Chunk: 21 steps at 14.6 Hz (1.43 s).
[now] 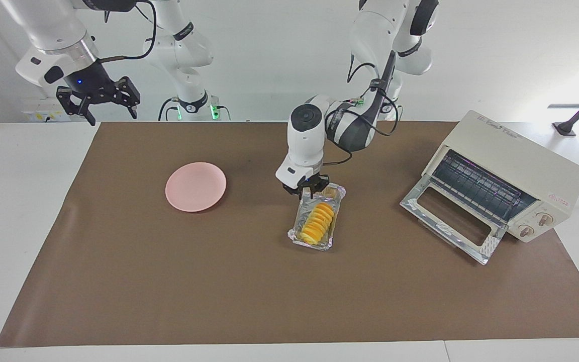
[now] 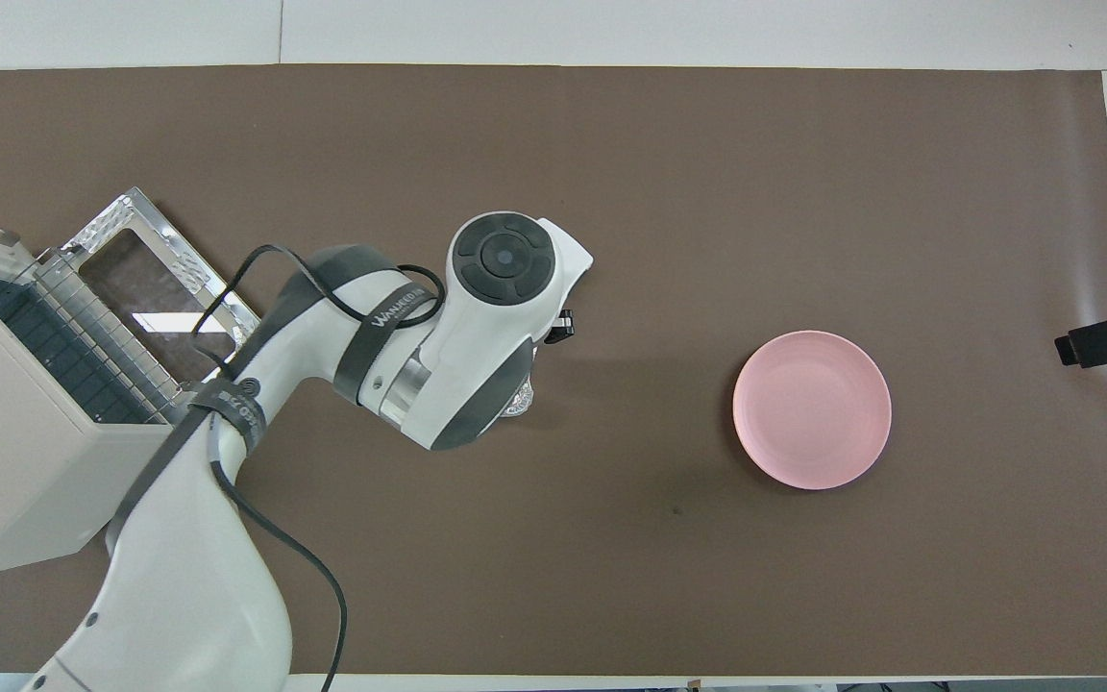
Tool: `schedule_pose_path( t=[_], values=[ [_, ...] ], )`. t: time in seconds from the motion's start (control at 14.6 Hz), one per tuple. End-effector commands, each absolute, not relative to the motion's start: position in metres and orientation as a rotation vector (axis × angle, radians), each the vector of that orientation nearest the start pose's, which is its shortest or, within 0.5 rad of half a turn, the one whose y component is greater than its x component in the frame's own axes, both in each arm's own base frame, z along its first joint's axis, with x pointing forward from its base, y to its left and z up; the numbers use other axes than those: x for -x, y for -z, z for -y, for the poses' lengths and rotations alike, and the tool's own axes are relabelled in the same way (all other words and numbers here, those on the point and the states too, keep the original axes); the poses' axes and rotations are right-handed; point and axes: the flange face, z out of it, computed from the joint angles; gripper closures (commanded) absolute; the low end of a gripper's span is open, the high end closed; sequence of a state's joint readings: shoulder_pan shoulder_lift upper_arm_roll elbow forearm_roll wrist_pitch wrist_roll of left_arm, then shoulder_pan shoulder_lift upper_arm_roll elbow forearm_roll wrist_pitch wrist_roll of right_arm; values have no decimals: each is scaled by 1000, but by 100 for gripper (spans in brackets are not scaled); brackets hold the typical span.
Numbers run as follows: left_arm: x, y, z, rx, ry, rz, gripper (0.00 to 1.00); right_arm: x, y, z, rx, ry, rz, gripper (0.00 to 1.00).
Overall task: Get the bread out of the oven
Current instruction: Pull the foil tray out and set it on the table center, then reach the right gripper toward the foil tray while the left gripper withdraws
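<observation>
While the left gripper [image 1: 310, 190] sits low at the tray [image 1: 297, 232] end nearest the robots, fingers unclear, the bread [image 1: 318, 221] lies in it on the mat, long axis running away from the hand, out of the oven [image 1: 510, 166]; the right gripper [image 1: 99, 98] waits open, well apart.

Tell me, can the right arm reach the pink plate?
Probably yes. The right gripper hangs open over its own table end, and nothing stands between it and the pink plate.
</observation>
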<state>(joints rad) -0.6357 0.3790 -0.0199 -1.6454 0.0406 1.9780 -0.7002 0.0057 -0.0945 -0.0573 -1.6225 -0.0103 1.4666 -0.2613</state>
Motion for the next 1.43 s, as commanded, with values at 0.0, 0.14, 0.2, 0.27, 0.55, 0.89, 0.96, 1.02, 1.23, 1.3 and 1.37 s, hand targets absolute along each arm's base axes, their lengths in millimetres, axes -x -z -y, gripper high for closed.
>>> schedule_pose_path(
  t=[0.0, 0.14, 0.2, 0.27, 0.55, 0.89, 0.96, 1.02, 1.23, 1.3, 1.37],
  values=[
    [-540, -460, 329, 3099, -37, 209, 0, -500, -642, 31, 3112, -143, 304, 0],
    [-546, -500, 288, 3102, -23, 304, 0, -500, -642, 29, 3111, -145, 309, 0],
    [-549, -519, 258, 3095, -32, 342, 0, -500, -643, 29, 3112, -143, 309, 0],
    [-548, -536, 231, 3094, -49, 342, 0, -500, -642, 29, 3111, -145, 309, 0],
    [-527, -580, 125, 3099, -270, 48, 0, -497, -643, 31, 3108, -169, 315, 0],
    [-477, -610, 102, 3075, -371, 18, 0, -492, -648, -6, 3102, -141, 395, 0],
    [-478, -611, 99, 3077, -367, 23, 0, -491, -643, -20, 3107, -153, 374, 0],
    [-479, -609, 99, 3078, -362, 23, 0, -491, -635, -40, 3118, -166, 322, 0],
    [-487, -606, 87, 3099, -306, 61, 0, -496, -604, -108, 3139, -70, 220, 0],
    [-489, -604, 89, 3096, -327, 61, 0, -498, -592, -128, 3144, -57, 167, 0],
    [-499, -595, 89, 3100, -410, 78, 0, -501, -575, -155, 3145, -28, 105, 0]
  ],
)
